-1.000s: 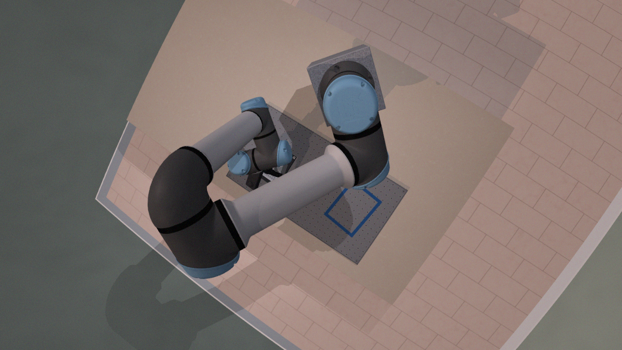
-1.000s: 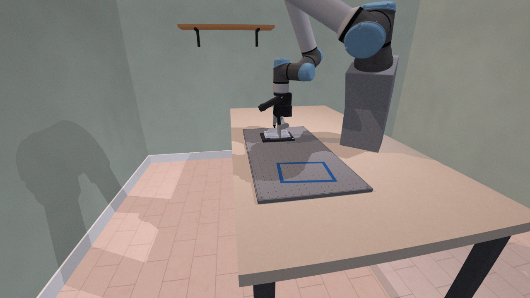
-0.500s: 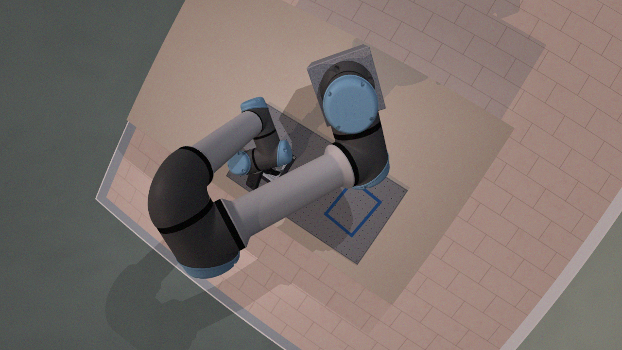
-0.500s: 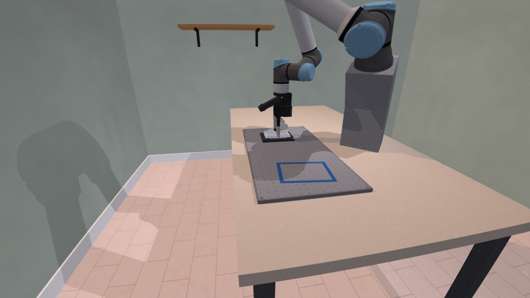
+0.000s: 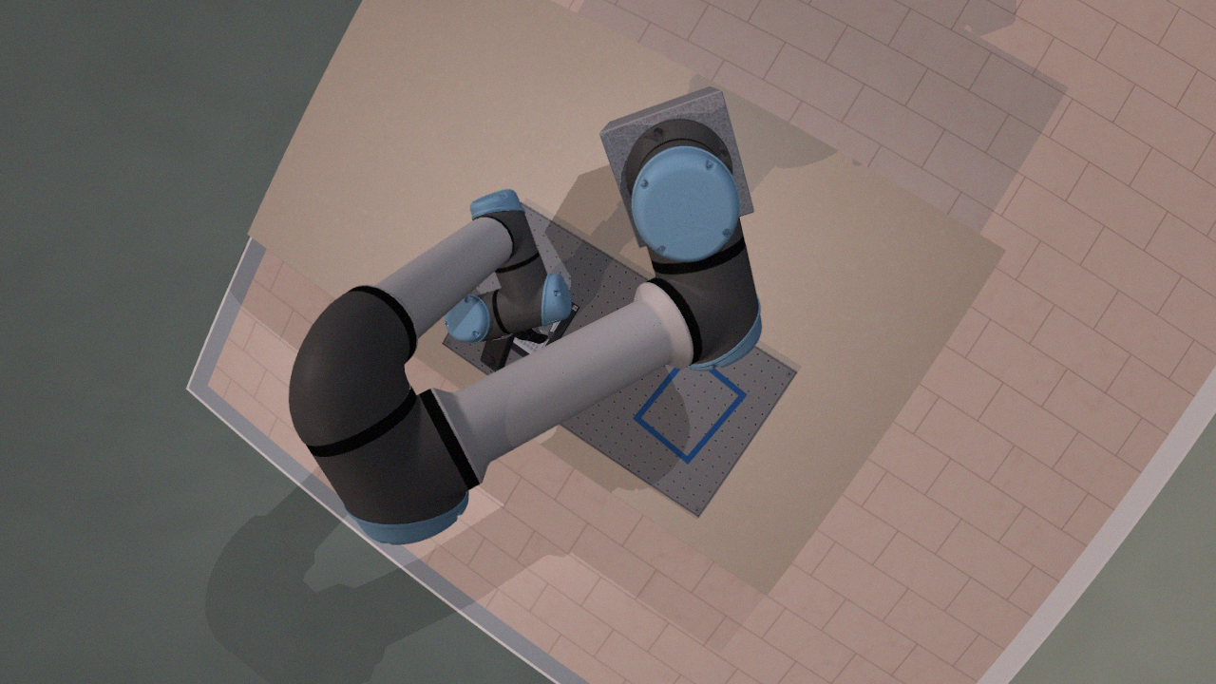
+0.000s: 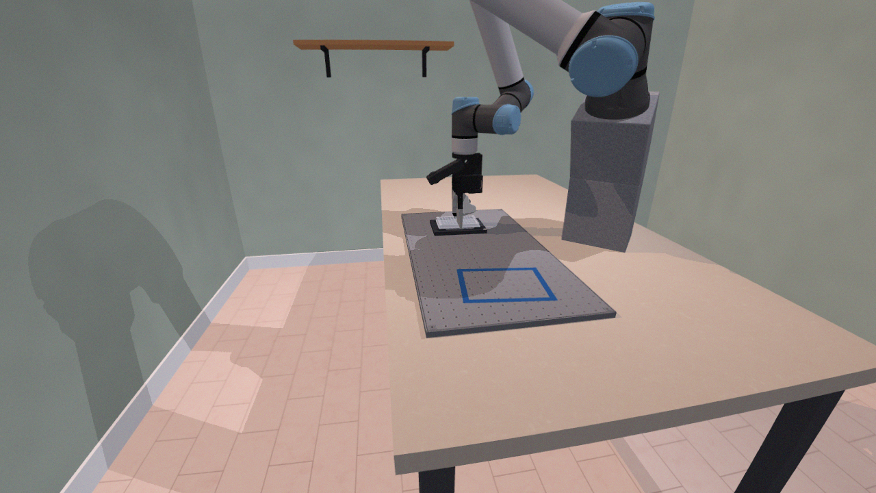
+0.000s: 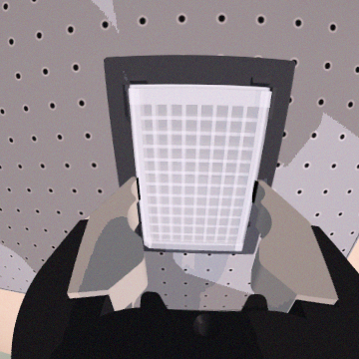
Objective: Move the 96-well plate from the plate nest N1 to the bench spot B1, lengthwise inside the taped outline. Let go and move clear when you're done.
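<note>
The white 96-well plate [image 7: 198, 167] sits in the dark plate nest N1 [image 7: 199, 75] on the grey perforated board. In the wrist view my gripper [image 7: 195, 179] is shut on the plate, with one jaw against each long side near its near end. In the exterior view the plate [image 6: 456, 223] and nest lie at the far end of the board, with the gripper [image 6: 459, 211] straight above them. The blue taped outline B1 [image 6: 506, 285] is on the near part of the board and also shows in the top view [image 5: 689, 412]. In the top view the arm hides most of the plate.
The grey perforated board [image 6: 499, 275] lies on a tan table. The robot's grey pedestal [image 6: 606, 177] stands to the right of the board. A wooden shelf [image 6: 374, 46] hangs on the back wall.
</note>
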`<state>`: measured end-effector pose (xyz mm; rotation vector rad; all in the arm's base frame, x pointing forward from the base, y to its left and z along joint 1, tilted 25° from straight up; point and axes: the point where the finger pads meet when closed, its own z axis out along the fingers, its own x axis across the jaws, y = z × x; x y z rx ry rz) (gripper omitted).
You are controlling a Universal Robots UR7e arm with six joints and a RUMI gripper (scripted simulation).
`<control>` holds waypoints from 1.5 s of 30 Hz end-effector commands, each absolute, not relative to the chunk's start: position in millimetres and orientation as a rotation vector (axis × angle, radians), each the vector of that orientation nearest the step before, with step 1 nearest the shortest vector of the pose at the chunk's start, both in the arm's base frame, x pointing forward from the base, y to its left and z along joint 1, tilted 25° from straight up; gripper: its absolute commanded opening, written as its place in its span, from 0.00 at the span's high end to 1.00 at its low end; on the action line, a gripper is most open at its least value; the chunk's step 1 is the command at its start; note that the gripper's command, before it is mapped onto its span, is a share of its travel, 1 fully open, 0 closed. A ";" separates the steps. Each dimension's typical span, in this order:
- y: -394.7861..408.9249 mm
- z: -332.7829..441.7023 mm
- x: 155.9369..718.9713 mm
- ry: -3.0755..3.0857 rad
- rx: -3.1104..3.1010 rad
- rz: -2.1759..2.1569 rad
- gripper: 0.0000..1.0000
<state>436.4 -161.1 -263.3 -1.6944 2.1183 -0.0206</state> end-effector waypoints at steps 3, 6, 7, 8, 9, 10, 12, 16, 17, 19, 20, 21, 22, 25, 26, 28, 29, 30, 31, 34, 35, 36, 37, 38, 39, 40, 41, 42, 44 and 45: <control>-161.5 -263.1 436.6 2.118 -1.694 -0.022 1.00; -161.6 -263.0 436.6 2.118 -1.694 -0.022 1.00; -161.6 -263.0 436.6 2.118 -1.694 -0.022 1.00; -161.6 -263.0 436.6 2.118 -1.694 -0.022 1.00; -161.5 -263.1 436.6 2.118 -1.694 -0.022 1.00; -161.5 -263.1 436.6 2.118 -1.694 -0.022 1.00; -161.9 -261.6 436.0 2.118 -1.694 -0.022 1.00; -163.6 -255.5 433.8 2.118 -1.694 -0.022 1.00; -163.6 -255.5 433.8 2.118 -1.694 -0.022 1.00; -164.0 -254.0 433.2 2.118 -1.694 -0.022 1.00; -164.4 -252.5 432.7 2.118 -1.694 -0.022 1.00; -164.8 -251.0 432.1 2.118 -1.694 -0.022 1.00; -165.2 -249.5 431.5 2.118 -1.694 -0.022 1.00; -166.4 -244.9 429.9 2.118 -1.694 -0.022 1.00; -166.9 -243.4 429.3 2.118 -1.694 -0.022 1.00; -167.7 -240.4 428.2 2.118 -1.694 -0.022 1.00; -168.1 -238.9 427.6 2.118 -1.694 -0.022 1.00; -168.5 -237.4 427.1 2.118 -1.694 -0.022 1.00; -168.9 -235.8 426.5 2.118 -1.694 -0.022 1.00; -169.8 -232.8 425.4 2.118 -1.694 -0.022 1.00; -169.8 -232.8 425.4 2.118 -1.694 -0.022 1.00; -170.2 -231.3 424.9 2.118 -1.694 -0.022 1.00; -170.6 -229.8 424.3 2.118 -1.694 -0.022 1.00; -171.0 -228.3 423.7 2.118 -1.694 -0.022 1.00; -171.4 -226.8 423.2 2.118 -1.694 -0.022 1.00; -171.8 -225.2 422.6 2.118 -1.694 -0.022 1.00; -172.2 -223.7 422.1 2.118 -1.694 -0.022 1.00; -172.6 -222.2 421.5 2.118 -1.694 -0.022 1.00; -173.5 -219.2 420.4 2.118 -1.694 -0.022 1.00; -173.9 -217.7 419.8 2.118 -1.694 -0.022 1.00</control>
